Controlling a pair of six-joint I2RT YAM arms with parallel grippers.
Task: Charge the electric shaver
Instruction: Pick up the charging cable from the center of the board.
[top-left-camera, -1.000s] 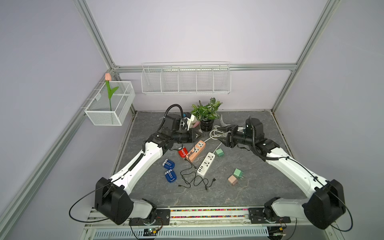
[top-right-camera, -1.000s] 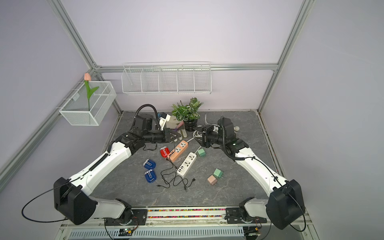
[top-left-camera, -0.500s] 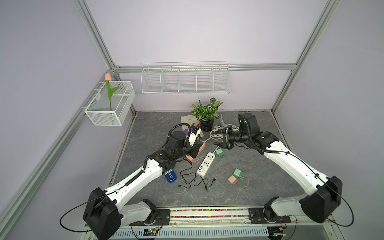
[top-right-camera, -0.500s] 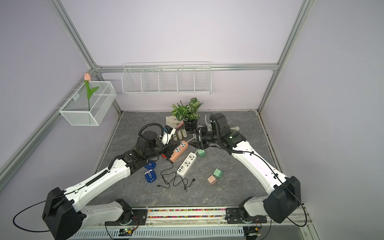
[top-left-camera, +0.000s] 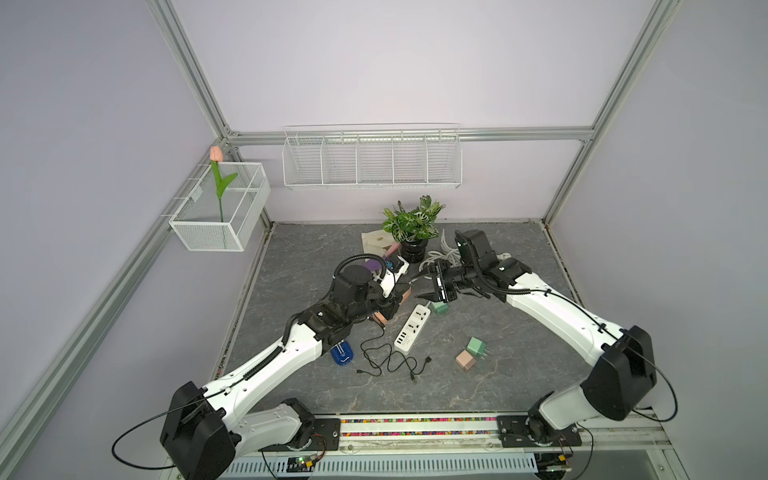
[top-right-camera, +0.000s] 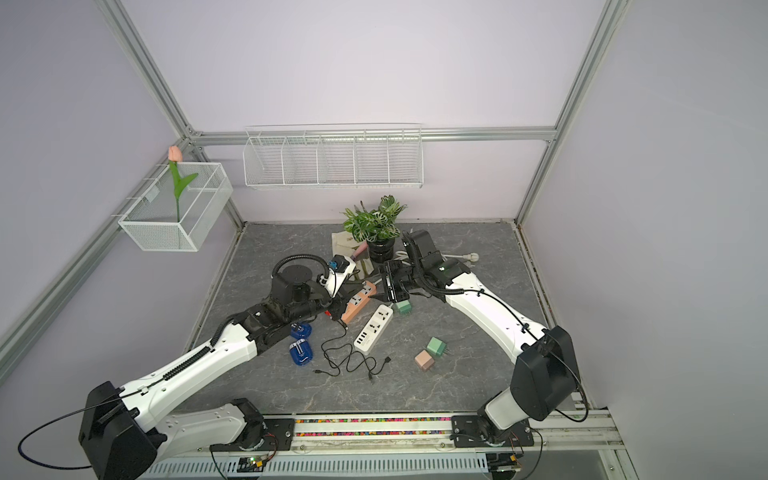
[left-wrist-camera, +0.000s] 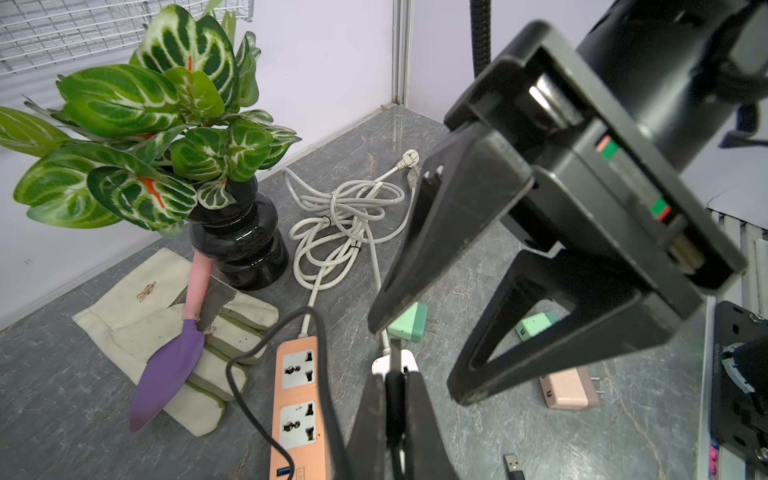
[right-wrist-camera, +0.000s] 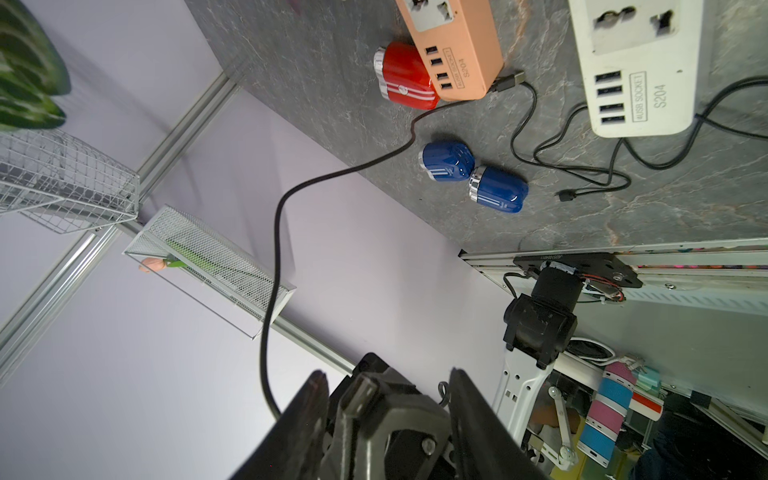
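Black cable (right-wrist-camera: 274, 249) tight between left jaws

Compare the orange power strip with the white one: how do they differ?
Colour: the orange power strip is peach-orange, the white power strip plain white. Contact: a red shaver lies against the orange power strip beside its USB end; no shaver touches the white power strip. Shared: both lie flat, each with four USB ports at one end and the same S204 marking.

Read "4USB SOCKET" and "S204" printed beside the USB ports on the white power strip (right-wrist-camera: 640, 58), and "S204" with a partly legible "USB SOCKET" on the orange power strip (right-wrist-camera: 461, 41).
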